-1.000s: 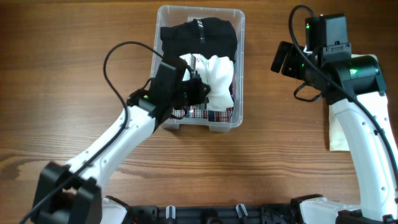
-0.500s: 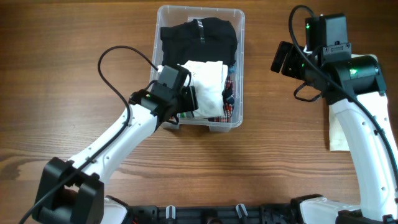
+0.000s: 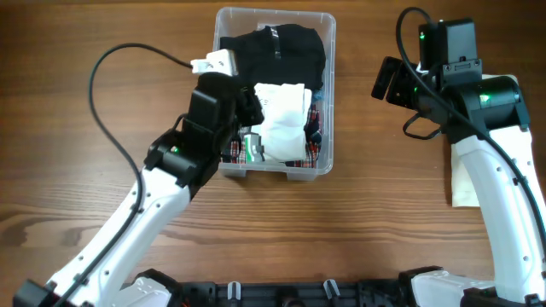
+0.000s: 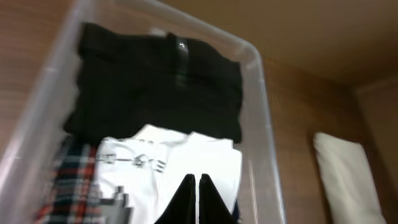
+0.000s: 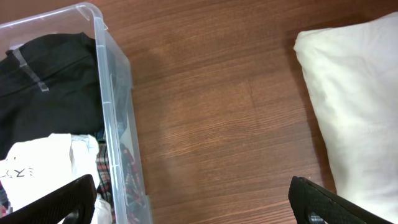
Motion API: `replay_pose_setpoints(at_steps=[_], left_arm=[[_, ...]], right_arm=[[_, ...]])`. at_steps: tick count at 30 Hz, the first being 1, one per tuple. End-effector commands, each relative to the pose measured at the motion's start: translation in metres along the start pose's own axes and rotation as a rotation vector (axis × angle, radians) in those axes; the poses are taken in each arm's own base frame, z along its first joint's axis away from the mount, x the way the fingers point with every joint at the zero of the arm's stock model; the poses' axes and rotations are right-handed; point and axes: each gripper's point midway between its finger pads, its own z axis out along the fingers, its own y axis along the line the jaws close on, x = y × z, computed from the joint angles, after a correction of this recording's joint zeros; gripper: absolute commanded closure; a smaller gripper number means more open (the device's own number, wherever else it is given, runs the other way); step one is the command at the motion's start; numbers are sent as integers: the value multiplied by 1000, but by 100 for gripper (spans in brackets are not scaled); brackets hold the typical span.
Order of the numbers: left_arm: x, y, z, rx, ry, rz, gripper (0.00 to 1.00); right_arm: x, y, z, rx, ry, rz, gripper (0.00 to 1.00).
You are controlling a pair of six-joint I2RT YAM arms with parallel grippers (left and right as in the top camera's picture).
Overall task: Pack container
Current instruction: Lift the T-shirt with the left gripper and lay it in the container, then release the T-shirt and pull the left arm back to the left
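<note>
The clear plastic container point(image 3: 331, 85) stands at the back middle of the table. In it lie a folded black garment point(image 3: 273, 51) at the far end, a folded white printed garment point(image 3: 281, 119) near the front, and a plaid garment point(image 3: 311, 153) under the white one. My left gripper point(image 3: 250, 104) is shut and empty, held above the white garment point(image 4: 168, 162) inside the container's rim point(image 4: 261, 93). My right gripper point(image 3: 388, 81) is open wide and empty, hovering over bare wood to the right of the container point(image 5: 115, 81).
A folded cream cloth point(image 3: 465, 183) lies on the table at the right, under my right arm; it also shows in the right wrist view point(image 5: 354, 93) and the left wrist view point(image 4: 342, 174). Brown wooden table all round the container.
The white garment went from bunched at my left gripper to lying flat in the container. My left gripper has lifted off it and drawn back. The right arm has not moved.
</note>
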Motion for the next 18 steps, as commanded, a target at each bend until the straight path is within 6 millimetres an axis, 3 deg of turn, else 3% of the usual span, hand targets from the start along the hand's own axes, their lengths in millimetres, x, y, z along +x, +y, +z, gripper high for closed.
replay_pose_setpoints(at_steps=[1,5,14,16,18], left_arm=[[24,-12,27,61,89,14,96],[59,-5,56,22,181,32,96],[184,23,122,-76,458,108,96],[190,24,128,-75,463,111,96],[172,9,124,-34,420,106,96]], right_arm=[[0,0,2,5,3,-6,0],[0,0,2,5,3,-6,0],[0,0,2,5,3,-6,0],[0,0,2,5,3,-6,0],[0,0,2,5,3,-6,0]])
